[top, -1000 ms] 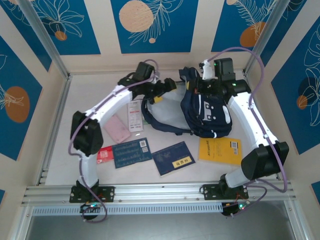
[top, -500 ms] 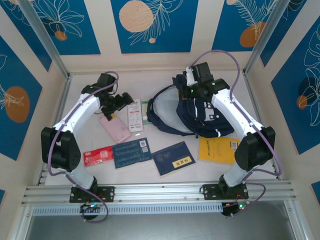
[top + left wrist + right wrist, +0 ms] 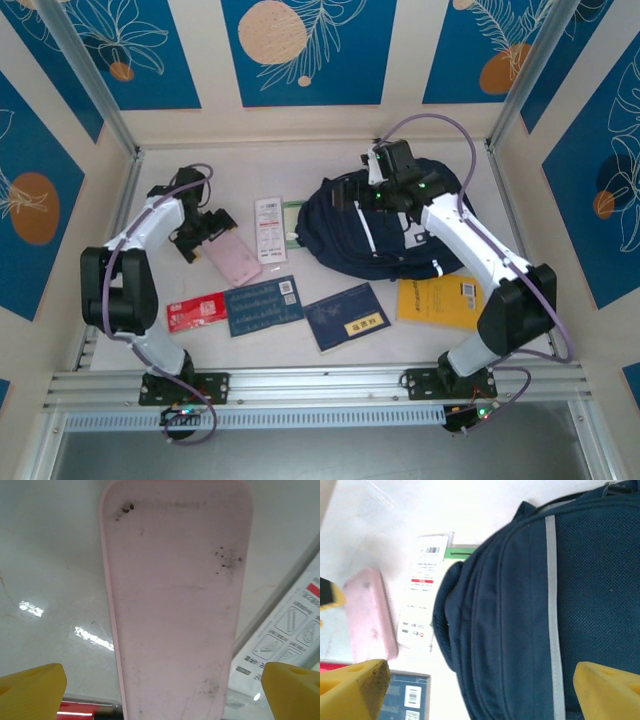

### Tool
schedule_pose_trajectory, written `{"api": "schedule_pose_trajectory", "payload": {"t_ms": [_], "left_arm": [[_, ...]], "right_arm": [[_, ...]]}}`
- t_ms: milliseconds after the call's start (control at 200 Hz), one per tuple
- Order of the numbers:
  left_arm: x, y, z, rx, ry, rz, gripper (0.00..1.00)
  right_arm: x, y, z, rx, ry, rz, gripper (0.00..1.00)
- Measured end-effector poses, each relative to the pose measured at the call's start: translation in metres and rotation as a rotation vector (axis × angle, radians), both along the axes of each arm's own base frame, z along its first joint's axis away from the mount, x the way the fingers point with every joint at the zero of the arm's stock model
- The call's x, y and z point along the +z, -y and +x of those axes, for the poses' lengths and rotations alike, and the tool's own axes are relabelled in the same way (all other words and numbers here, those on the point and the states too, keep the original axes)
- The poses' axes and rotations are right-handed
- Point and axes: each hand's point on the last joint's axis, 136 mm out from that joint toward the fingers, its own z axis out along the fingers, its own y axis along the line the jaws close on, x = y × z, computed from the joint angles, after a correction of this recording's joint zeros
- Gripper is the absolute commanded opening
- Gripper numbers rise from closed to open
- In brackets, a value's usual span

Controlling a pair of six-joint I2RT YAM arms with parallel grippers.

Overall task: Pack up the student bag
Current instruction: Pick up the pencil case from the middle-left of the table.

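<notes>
White table [image 3: 230, 170], blue-patterned walls behind. Far left: left gripper [image 3: 207, 232] spread wide over the pink case [image 3: 235, 258], long axis running straight out from the fingers, nothing pinched yet. Leaflet [image 3: 270, 228] just beside. Further right: student bag [image 3: 345, 240] slumped mid-table, right gripper [image 3: 352, 195] gaping above it, empty. Blue notebook [image 3: 262, 305] and yellow book [image 3: 440, 300] at the near edge, probably no bother.

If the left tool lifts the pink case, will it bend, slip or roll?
Probably stiff: the pink case keeps straight edges and a flat face. It may slip, since its surface looks smooth. Rolling seems unlikely: it lies flat on the table under the open left tool.
</notes>
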Motion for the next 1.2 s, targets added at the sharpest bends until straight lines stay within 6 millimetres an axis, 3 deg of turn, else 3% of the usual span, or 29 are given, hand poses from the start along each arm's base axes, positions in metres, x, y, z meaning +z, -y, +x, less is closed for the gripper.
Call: {"api": "schedule_pose_trajectory", "payload": {"t_ms": [150, 270, 595, 925, 1200], "left_arm": [[-0.013, -0.001, 0.000, 0.002, -0.033, 0.009, 1.00], [-0.023, 0.001, 0.003, 0.000, -0.047, -0.001, 1.00], [-0.042, 0.014, 0.018, -0.015, -0.038, -0.071, 0.99], [-0.059, 0.016, 0.018, -0.018, -0.082, -0.076, 1.00], [-0.057, 0.016, 0.020, -0.012, -0.106, -0.076, 0.81]], "right_arm": [[0.028, 0.004, -0.016, -0.007, 0.080, 0.041, 0.97], [0.036, 0.009, -0.025, -0.015, 0.108, 0.061, 0.97], [0.009, 0.014, -0.031, -0.018, 0.054, 0.066, 0.97], [0.010, 0.010, -0.031, -0.006, 0.057, 0.088, 0.96], [0.010, 0.010, -0.031, -0.009, 0.054, 0.090, 0.93]]}}
